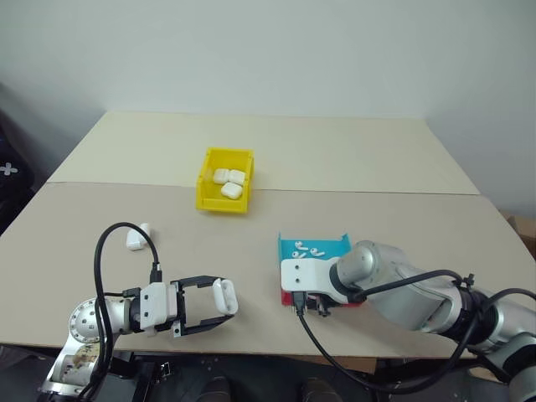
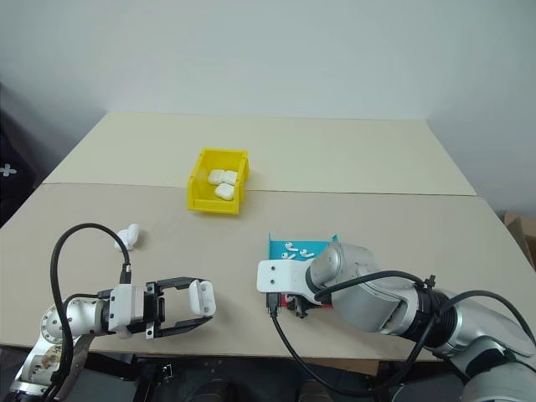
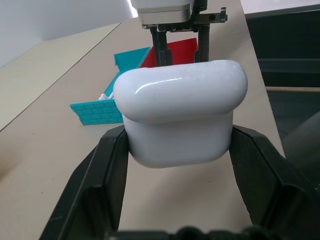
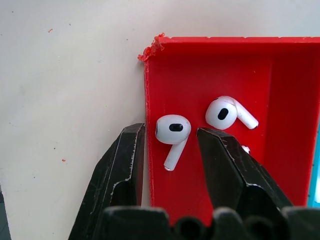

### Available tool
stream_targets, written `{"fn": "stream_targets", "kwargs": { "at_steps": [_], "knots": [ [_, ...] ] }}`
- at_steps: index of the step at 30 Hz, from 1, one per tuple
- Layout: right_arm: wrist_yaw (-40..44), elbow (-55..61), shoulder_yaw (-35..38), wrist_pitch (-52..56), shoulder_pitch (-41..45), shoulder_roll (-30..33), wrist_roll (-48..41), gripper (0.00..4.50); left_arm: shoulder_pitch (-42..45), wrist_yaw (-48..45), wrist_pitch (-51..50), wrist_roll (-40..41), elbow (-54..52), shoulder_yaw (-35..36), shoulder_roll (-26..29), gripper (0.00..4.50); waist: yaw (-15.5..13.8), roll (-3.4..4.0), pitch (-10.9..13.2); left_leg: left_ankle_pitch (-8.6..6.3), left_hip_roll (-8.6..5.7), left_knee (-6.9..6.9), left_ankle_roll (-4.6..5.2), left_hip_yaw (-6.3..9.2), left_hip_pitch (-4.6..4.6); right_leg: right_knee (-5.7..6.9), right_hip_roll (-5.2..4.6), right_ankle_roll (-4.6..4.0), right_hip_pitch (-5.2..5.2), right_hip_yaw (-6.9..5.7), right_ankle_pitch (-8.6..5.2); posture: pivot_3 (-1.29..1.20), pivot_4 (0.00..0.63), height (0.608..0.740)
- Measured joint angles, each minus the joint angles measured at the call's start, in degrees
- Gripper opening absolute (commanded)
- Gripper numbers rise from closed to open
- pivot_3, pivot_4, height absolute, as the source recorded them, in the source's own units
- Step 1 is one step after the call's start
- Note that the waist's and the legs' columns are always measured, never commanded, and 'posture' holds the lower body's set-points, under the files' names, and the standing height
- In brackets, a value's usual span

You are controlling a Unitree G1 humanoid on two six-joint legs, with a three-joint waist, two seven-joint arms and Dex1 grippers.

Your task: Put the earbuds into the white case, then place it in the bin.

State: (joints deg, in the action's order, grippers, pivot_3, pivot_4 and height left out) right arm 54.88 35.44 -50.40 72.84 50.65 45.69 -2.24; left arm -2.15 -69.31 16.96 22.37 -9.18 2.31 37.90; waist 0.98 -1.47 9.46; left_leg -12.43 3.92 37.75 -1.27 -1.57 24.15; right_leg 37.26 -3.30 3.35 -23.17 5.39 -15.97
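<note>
Left gripper (image 1: 219, 311) jaws clamp the small glossy white case (image 3: 180, 112); right gripper (image 4: 170, 150) jaws hang half-open around a tiny white earbud (image 4: 172, 133) in the shallow red tray (image 4: 280, 90).

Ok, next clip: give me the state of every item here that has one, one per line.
Left pincer: shut on the white case.
White case: held, lid open.
Right pincer: open, fingers either side of one earbud.
Earbud: lying loose in the red tray.
Red tray: three earbuds visible in it.
Blue tray: earbuds lying in it.
Yellow bin: three cases inside.
Case on table: loose, untouched.
</note>
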Motion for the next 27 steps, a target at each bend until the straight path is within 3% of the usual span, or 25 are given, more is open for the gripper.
{"fn": "stream_targets", "kwargs": {
  "at_steps": [1,15,18,27],
  "knots": [
    [0.0,0.0,0.0,0.0,0.0,0.0,-0.2,1.67,-0.1,0.1,0.0,0.0,0.0,0.0,0.0,2.77,0.0,0.00,0.0,0.00,0.00,0.00,0.00,0.00,0.00,0.00,0.00,0.00,0.00,0.00,0.00,0.00,0.150,0.740],
    [-0.4,0.1,-0.5,-0.3,0.0,0.4,-0.3,1.67,-0.2,0.7,0.0,-0.3,-0.3,0.0,0.1,2.77,0.0,0.00,0.0,0.00,0.00,0.00,0.00,0.00,0.00,0.00,0.00,0.00,0.00,0.00,0.00,0.00,0.150,0.740],
    [-0.3,0.1,-0.6,-0.7,0.0,0.6,-0.3,1.11,-0.2,0.9,0.0,-0.5,-0.3,0.0,0.1,2.77,0.0,0.00,0.0,0.00,0.00,0.00,0.00,0.00,0.00,0.00,0.00,0.00,0.00,0.00,0.00,0.00,0.150,0.740],
    [-0.3,0.1,-0.7,-2.1,0.0,1.1,-0.3,1.11,-0.3,1.1,0.0,-0.8,-0.4,0.0,0.1,2.77,0.0,0.00,0.0,0.00,0.00,0.00,0.00,0.00,0.00,0.00,0.00,0.00,0.00,0.00,0.00,0.00,0.150,0.740]
  ]
}}
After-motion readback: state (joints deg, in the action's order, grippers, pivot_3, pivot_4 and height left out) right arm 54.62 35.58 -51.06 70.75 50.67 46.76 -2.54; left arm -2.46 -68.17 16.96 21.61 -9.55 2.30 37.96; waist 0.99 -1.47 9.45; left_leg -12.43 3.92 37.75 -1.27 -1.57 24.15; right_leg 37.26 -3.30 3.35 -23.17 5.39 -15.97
